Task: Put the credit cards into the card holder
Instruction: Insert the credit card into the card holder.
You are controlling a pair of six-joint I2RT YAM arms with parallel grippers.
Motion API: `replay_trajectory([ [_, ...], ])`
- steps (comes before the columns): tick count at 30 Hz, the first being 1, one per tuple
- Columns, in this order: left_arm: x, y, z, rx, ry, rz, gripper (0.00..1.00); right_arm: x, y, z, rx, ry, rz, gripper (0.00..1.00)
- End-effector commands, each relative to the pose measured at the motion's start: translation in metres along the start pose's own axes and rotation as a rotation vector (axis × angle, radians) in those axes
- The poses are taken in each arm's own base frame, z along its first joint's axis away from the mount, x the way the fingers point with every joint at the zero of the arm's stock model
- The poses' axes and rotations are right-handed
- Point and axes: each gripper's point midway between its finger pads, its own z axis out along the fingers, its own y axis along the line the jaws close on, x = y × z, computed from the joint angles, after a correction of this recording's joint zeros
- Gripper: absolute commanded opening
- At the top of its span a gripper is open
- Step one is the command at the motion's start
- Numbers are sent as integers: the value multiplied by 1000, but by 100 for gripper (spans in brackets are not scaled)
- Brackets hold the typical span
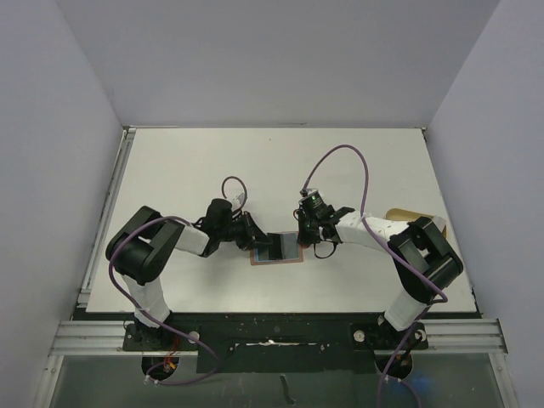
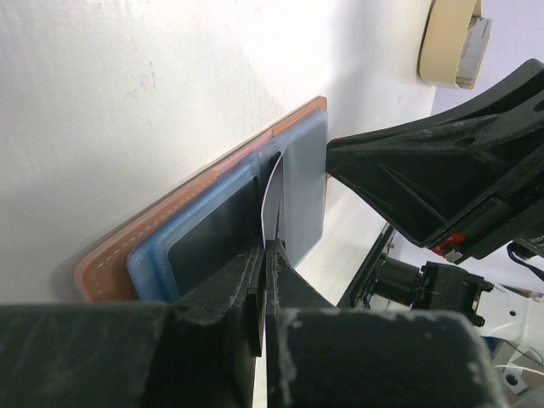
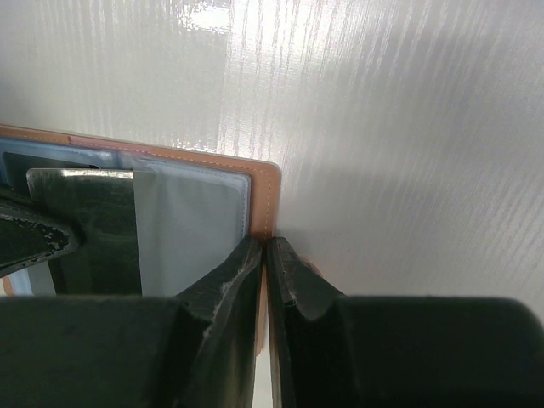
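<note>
Nearest us, left gripper (image 2: 265, 255) clamps a bowed credit card (image 2: 266, 212) edge-down over the open card holder (image 2: 102, 272) on the counter (image 2: 127, 85), right gripper (image 3: 265, 255) pinching that holder's edge; we fear a crooked push buckles the card past its pocket.

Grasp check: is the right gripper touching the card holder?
Touching. Right wrist view shows the right gripper shut on the card holder, at its edge.

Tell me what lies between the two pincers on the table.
The open card holder with its credit cards fills that stretch. The top view shows it, left pincer at one side, right pincer at the other.
</note>
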Motion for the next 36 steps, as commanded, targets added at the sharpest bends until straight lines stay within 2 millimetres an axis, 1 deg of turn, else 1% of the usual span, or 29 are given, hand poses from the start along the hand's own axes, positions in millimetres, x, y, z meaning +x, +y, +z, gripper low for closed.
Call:
replay_trajectory([
  [1, 1, 5, 5, -8, -43, 0, 0, 8, -4, -2, 14, 6, 17, 10],
  [3, 1, 2, 6, -2, -44, 0, 0, 6, -2, -4, 6, 1, 22, 10],
  [5, 0, 1, 6, -12, -45, -2, 9, -1, 1, -9, -2, -13, 26, 10],
  [7, -2, 0, 4, -25, -47, 9, 17, -9, 3, -17, 1, -27, 22, 12],
  [9, -5, 1, 2, -49, -54, 18, 22, -17, 5, -26, 2, -49, 19, 16],
  [10, -3, 5, 0, -75, -50, 15, 24, -21, 6, -32, 3, -65, 18, 18],
  [11, -9, -1, -1, -79, -63, 30, 25, -24, 6, -37, 2, -77, 18, 20],
  [13, -16, -5, -4, -97, -81, 52, 27, -27, 3, -45, 12, -94, 20, 24],
  [17, -22, -5, -9, -145, -103, 70, 30, -28, -5, -52, 39, -117, 32, 31],
  [20, -25, -5, -12, -170, -115, 74, 31, -26, -12, -50, 49, -114, 43, 35],
  [23, -27, -6, -15, -182, -122, 82, 32, -24, -13, -47, 47, -105, 42, 38],
  [28, -25, -9, -16, -189, -118, 84, 33, -20, -12, -38, 39, -89, 47, 39],
  [30, -20, -8, -15, -195, -107, 79, 33, -18, -12, -35, 35, -84, 47, 40],
  [33, -13, -5, -13, -203, -94, 71, 33, -13, -12, -29, 35, -68, 45, 40],
  [36, -8, -1, -10, -212, -83, 61, 33, -8, -13, -23, 32, -54, 46, 33],
])
